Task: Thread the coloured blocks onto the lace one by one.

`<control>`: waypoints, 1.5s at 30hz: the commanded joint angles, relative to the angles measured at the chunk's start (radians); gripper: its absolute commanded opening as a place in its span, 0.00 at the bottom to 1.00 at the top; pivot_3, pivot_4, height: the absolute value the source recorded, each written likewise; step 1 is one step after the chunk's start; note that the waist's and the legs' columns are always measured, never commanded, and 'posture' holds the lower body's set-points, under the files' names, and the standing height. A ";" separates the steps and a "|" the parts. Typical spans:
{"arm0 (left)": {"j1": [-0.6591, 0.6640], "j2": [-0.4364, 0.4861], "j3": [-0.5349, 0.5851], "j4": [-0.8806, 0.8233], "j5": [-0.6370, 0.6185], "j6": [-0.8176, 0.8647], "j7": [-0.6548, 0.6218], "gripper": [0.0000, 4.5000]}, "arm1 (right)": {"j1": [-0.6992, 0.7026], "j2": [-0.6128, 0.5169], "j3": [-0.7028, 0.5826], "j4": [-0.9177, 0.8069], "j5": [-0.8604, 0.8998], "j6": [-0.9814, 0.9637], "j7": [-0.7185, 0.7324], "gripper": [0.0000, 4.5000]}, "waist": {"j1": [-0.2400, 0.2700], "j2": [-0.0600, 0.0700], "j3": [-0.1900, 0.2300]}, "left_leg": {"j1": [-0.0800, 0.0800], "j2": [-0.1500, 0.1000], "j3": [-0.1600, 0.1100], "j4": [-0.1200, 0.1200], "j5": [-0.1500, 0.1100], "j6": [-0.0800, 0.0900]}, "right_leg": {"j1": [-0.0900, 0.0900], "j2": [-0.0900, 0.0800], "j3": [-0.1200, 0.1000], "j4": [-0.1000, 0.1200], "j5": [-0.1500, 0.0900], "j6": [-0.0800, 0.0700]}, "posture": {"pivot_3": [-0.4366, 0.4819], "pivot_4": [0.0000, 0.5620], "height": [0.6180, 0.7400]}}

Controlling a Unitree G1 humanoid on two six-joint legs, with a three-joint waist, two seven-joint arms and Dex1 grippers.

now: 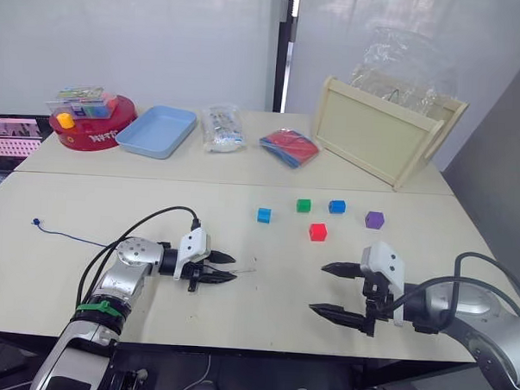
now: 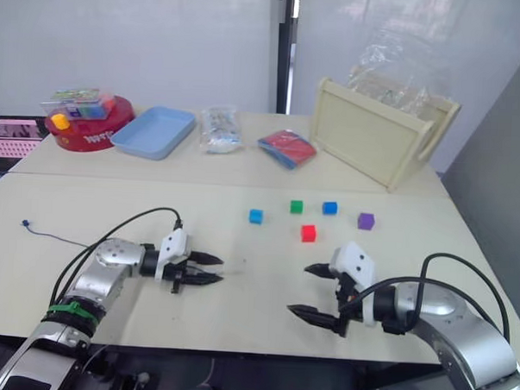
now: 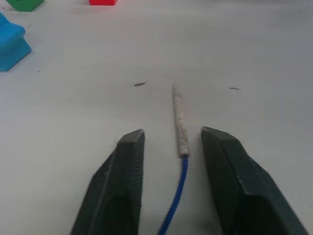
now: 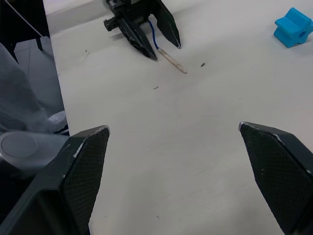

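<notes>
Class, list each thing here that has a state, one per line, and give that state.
Left pincer: open, astride the lace.
Right pincer: open, empty.
Lace: flat on the table, no blocks on it.
Blocks: five, loose, unthreaded.
Blue tray: upright, empty.
Wooden tray: tipped on edge.

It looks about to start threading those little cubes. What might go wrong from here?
The left claw is open around the lace without gripping it; closing off-centre could nudge the thin pale tip aside rather than pinch it. The right claw is open wide, while the red block and its neighbours are small, so a grab may knock one away.
</notes>
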 commanded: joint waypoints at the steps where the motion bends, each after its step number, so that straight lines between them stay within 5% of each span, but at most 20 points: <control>1: 0.037 -0.002 -0.036 0.022 0.033 -0.007 -0.030 0.10 | -0.001 0.000 -0.027 -0.036 0.023 0.009 -0.010 1.00 | -0.002 0.000 0.000 | 0.000 0.000 0.000 0.000 0.000 0.000 | 0.000 0.000 0.000 0.000 0.000 0.000 | 0.48 0.27 1.00; 3: 0.045 -0.009 -0.037 0.003 0.017 -0.001 -0.045 0.01 | -0.003 -0.001 -0.027 -0.040 0.029 0.015 -0.015 1.00 | -0.002 0.000 0.000 | 0.001 0.000 0.000 0.000 0.000 0.000 | 0.000 0.000 0.000 0.000 0.000 0.000 | 0.48 0.27 1.00; 18: 0.043 0.032 0.049 -0.290 -0.125 0.197 -0.051 0.01 | 0.132 0.055 -0.183 -0.084 0.142 0.061 -0.107 1.00 | -0.001 0.000 0.000 | -0.001 0.000 0.000 0.000 0.000 0.000 | 0.000 0.000 0.000 -0.001 0.000 0.000 | 0.48 0.27 1.00; 24: 0.044 0.041 0.015 -0.223 -0.032 0.115 -0.013 0.01 | 0.143 0.063 -0.181 -0.079 0.120 0.045 -0.135 1.00 | -0.003 0.000 0.000 | 0.001 0.000 0.000 -0.001 0.000 0.000 | 0.000 0.000 0.000 -0.001 0.000 0.000 | 0.48 0.27 1.00; 31: 0.006 0.044 0.007 -0.085 0.014 -0.014 -0.044 0.48 | 0.128 0.055 -0.176 -0.100 0.140 0.055 -0.145 1.00 | 0.001 0.000 0.000 | 0.000 0.000 0.000 -0.001 0.000 0.000 | 0.000 0.000 0.000 -0.001 0.000 0.000 | 0.48 0.27 1.00; 45: -0.052 0.000 -0.057 0.056 0.072 -0.155 -0.119 0.48 | 0.116 0.042 -0.156 -0.132 0.147 0.061 -0.145 1.00 | 0.001 0.000 0.000 | 0.000 0.000 0.000 0.000 0.000 0.000 | 0.001 0.000 0.000 -0.001 0.000 0.000 | 0.48 0.27 1.00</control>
